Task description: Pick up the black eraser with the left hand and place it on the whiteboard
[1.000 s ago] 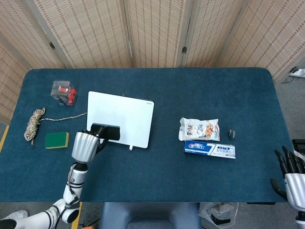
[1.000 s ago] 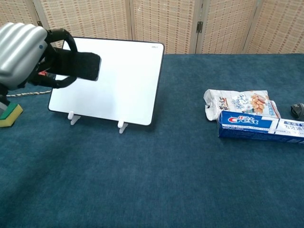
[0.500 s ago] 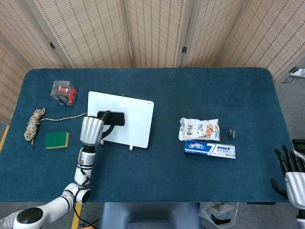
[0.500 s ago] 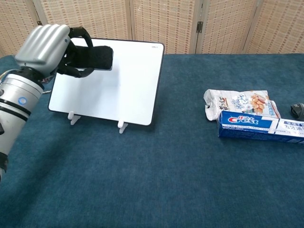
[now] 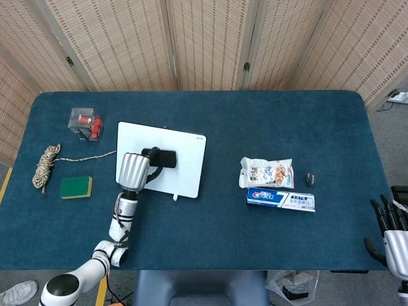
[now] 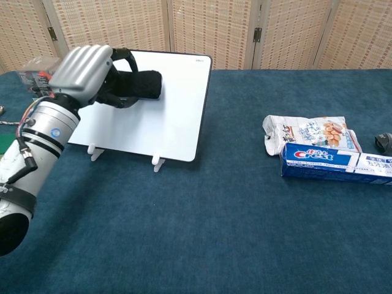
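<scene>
My left hand (image 5: 135, 169) (image 6: 86, 72) grips the black eraser (image 5: 164, 157) (image 6: 139, 84) and holds it over the white whiteboard (image 5: 182, 162) (image 6: 168, 116), near the board's middle-left. Whether the eraser touches the board's surface I cannot tell. The whiteboard lies tilted on small white feet on the blue table. My right hand (image 5: 390, 233) shows only at the lower right edge of the head view, off the table, fingers spread and holding nothing.
A green sponge (image 5: 76, 187), a coiled rope (image 5: 44, 166) and a clear box with red contents (image 5: 86, 122) lie left of the board. A snack bag (image 6: 306, 131), a toothpaste box (image 6: 334, 160) and a small dark object (image 5: 309, 179) lie to the right.
My left hand has carried the eraser rightward and further over the whiteboard, from the board's left edge toward its middle. The right hand has stayed put.
</scene>
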